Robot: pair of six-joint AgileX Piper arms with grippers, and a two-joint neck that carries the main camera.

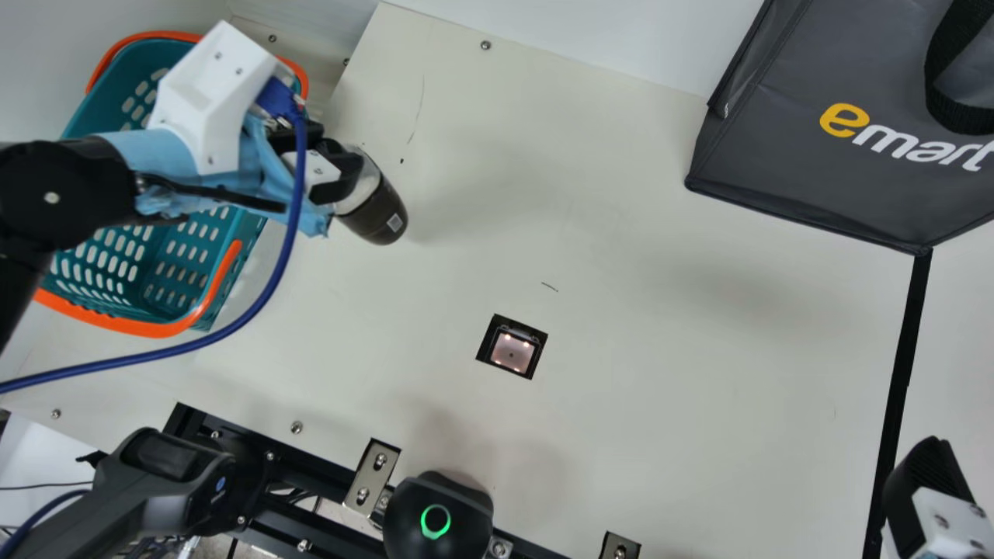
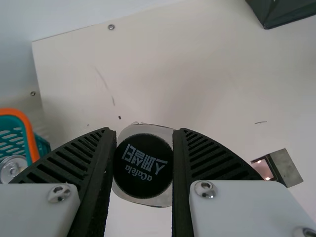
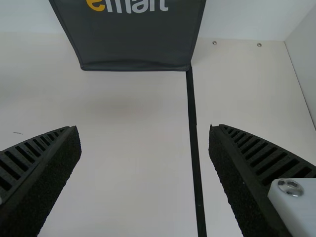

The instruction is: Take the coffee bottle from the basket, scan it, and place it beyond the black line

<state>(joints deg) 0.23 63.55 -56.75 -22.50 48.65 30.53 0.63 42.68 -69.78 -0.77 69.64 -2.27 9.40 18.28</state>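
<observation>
Coffee bottle (image 1: 374, 210): axis slanted, cap (image 2: 143, 165) twd L gripper (image 1: 338, 159)
Cap: wht print
Code (image 1: 394, 223): nr base (image 1: 380, 237)
L gripper: clamped on btl
R gripper (image 1: 928, 466): spread

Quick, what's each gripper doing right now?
Left gripper: closed on the bottle, out of the basket.
Right gripper: open, holding nothing, above the table.
</observation>
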